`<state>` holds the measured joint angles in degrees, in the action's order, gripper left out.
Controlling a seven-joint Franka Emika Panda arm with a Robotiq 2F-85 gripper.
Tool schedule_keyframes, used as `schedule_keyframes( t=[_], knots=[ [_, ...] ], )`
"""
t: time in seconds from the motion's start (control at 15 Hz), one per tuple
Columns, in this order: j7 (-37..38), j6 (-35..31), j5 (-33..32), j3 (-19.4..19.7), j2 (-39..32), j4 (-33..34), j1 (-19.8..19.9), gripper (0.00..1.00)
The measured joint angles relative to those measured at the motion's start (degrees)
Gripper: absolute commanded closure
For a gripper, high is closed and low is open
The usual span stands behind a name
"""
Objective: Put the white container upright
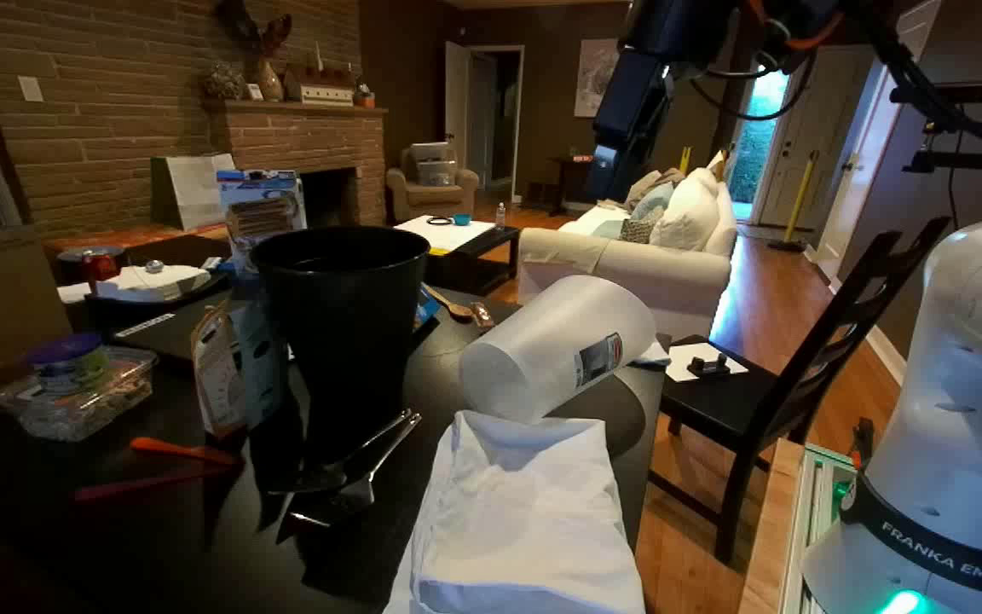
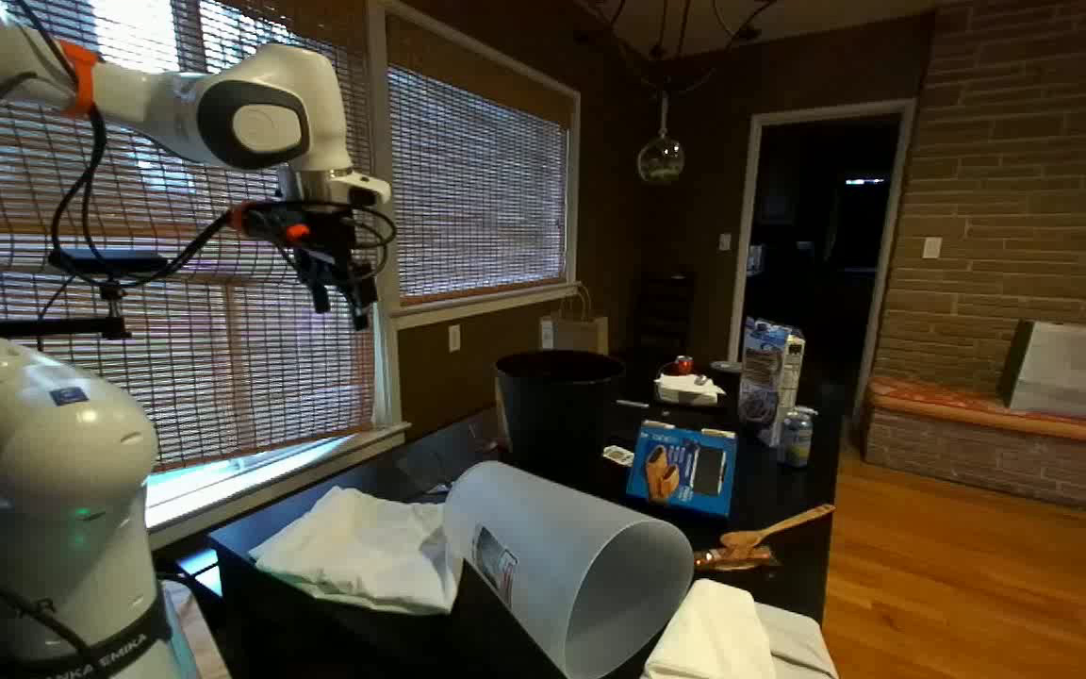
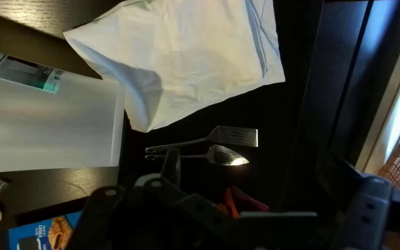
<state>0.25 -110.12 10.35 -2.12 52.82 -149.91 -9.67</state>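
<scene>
As white container [image 2: 552, 519] lies on its side, claw [image 2: 341, 313] hangs above a crowded desk [image 1: 184, 546]

While a rumpled white cloth [image 1: 529, 512] lies just beside the container's narrower end, a second pale cloth [image 2: 708, 637] sits near its wide mouth, hemming it in at both ends. A black bin [image 1: 342, 328] stands upright close by in both exterior views, with a blue box [image 2: 682, 471] near it and, toward the container's mouth, a wooden spoon [image 2: 744, 539] and a small wrapped packet [image 2: 736, 558]. In the wrist view, a slotted turner [image 3: 236, 135] and a pie server [image 3: 225, 155] lie side by side next to the white cloth; in an exterior view, an orange utensil [image 1: 184, 449] rests beyond them, near a purple-lidded tub [image 1: 69, 368] set on a clear plastic box [image 1: 73, 414]. A dark chair [image 1: 730, 411] stands just off the desk's edge.

Held high on the robot's arm [image 2: 321, 104], the claw has its fingers [image 3: 171, 166] parted, well above the desk. The white container lies lower and off to one side of the claw, well apart from it, its mouth facing away and its narrower end nearer the claw. In the wrist view it reaches in from the left edge, outside the span of the fingers.
</scene>
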Motion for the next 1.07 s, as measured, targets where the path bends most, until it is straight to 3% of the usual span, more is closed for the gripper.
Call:
schedule_keyframes(
  t=[0.53, 0.8, 1.07],
  knots=[
    [0.0, 0.0, -0.3, 0.3, -0.4, 0.0, 0.9, 0.0],
    [-1.5, -0.8, -3.9, 4.0, -3.7, 0.5, 6.6, 0.0],
    [-7.4, -1.2, -9.2, 10.0, -9.7, 2.9, 11.7, 0.0]
  ],
)
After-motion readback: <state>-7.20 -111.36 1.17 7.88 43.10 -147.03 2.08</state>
